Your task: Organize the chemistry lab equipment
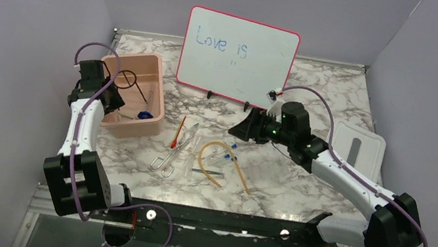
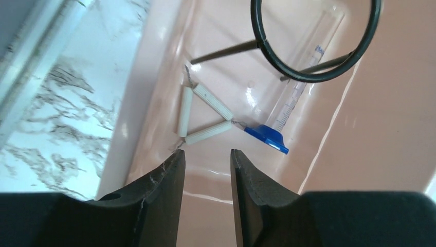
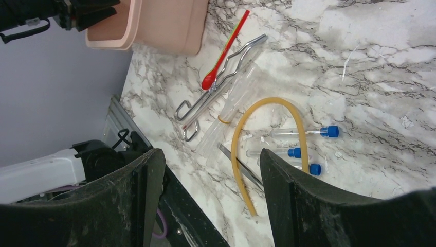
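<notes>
Top external view: the left arm runs forward along the left wall, elbow bent, its wrist turned in over the pink bin [image 1: 157, 67]. The left gripper [image 2: 205, 154] points down into the bin, its jaws a narrow gap apart with nothing between them. Below them on the bin floor lie a white triangle [image 2: 208, 132] and a clear graduated tube [image 2: 295, 98] with a blue cap. The black wire ring tripod [image 2: 308, 78] lies farther in (its ring close to the bin's far wall).

The right arm reaches in from the right base. Its wrist is above mid-table, near the lower right corner of the whiteboard [image 1: 238, 57]. The right gripper [image 3: 211, 154] has its jaws wide and empty, hanging over the loose items.

These lie clustered on the table [image 1: 299, 189] between the bin and the right arm. The tan rubber tube [image 3: 234, 149] arches around three blue-capped tubes [image 3: 298, 132], and a thin dark rod [image 3: 247, 172] lies across its near leg. The metal tongs [image 3: 226, 76] and the red-tipped spatula [image 3: 228, 46] lie side by side, nearer the bin.

A white lid [image 1: 358, 149] sits by the right edge. Bare marble shows towards the near edge, right of the cluster.
</notes>
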You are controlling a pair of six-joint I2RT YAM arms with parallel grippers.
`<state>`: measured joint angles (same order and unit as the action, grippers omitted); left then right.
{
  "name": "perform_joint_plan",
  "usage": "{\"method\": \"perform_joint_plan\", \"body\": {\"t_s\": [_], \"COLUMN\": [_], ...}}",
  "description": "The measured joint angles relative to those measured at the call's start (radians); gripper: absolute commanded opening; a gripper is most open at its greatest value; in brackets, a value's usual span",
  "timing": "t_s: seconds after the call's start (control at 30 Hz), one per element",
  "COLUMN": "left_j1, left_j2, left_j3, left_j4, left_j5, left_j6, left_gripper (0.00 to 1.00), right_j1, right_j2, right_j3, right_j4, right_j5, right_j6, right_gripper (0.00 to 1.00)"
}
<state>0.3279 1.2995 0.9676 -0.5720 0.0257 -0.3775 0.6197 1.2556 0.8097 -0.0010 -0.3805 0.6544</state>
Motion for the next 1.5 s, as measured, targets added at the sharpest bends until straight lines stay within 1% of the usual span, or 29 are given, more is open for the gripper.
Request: {"method": "perform_joint_plan", "body": {"t_s": [0.17, 0.33, 0.47, 0.57, 0.7, 0.8, 0.93, 1.07, 1.17, 1.23, 1.27, 1.33, 1.5], "left_j1": [-0.019, -0.101, -0.189, -0.269, -0.368, -0.451, -0.562, -0.700, -0.823, -0.882, -0.902, -0.936, -0.945], "left_j2": [-0.066, -0.178, -0.244, -0.244, -0.224, -0.230, -0.253, -0.244, -0.227, -0.221, -0.218, -0.196, -0.107], "left_j3": [0.056, 0.122, 0.177, 0.203, 0.203, 0.159, 0.047, -0.043, -0.075, -0.090, -0.094, -0.097, -0.104], "left_j4": [-0.041, -0.062, -0.048, -0.011, 0.010, 0.071, 0.153, 0.193, 0.196, 0.193, 0.190, 0.175, 0.148], "left_j5": [-0.063, -0.048, 0.061, 0.196, 0.340, 0.407, 0.435, 0.404, 0.300, 0.237, 0.209, 0.103, -0.012], "left_j6": [0.005, 0.039, 0.094, 0.140, 0.183, 0.175, 0.131, 0.084, 0.076, 0.074, 0.072, 0.052, 0.014], "left_gripper": [0.41, 0.42, 0.45, 0.46, 0.46, 0.47, 0.49, 0.56, 0.60, 0.62, 0.63, 0.64, 0.65], "right_j1": [0.000, 0.000, 0.000, 0.000, 0.000, 0.000, 0.000, 0.000, 0.000, 0.000, 0.000, 0.000, 0.000], "right_j2": [0.012, 0.042, 0.068, 0.072, 0.071, 0.062, 0.039, 0.010, -0.003, -0.009, -0.013, -0.022, -0.052], "right_j3": [0.003, 0.015, 0.022, 0.022, 0.022, 0.022, 0.020, -0.011, -0.046, -0.068, -0.077, -0.096, -0.139], "right_j4": [-0.001, -0.021, -0.044, -0.062, -0.089, -0.114, -0.129, -0.129, -0.130, -0.132, -0.133, -0.135, -0.133], "right_j5": [0.000, 0.001, 0.006, 0.031, 0.093, 0.153, 0.232, 0.293, 0.318, 0.327, 0.331, 0.337, 0.338], "right_j6": [-0.001, -0.001, -0.001, 0.002, 0.013, 0.024, 0.045, 0.092, 0.134, 0.151, 0.163, 0.180, 0.210], "right_gripper": [0.70, 0.69, 0.69, 0.69, 0.69, 0.69, 0.69, 0.69, 0.69, 0.69, 0.69, 0.69, 0.69]}}
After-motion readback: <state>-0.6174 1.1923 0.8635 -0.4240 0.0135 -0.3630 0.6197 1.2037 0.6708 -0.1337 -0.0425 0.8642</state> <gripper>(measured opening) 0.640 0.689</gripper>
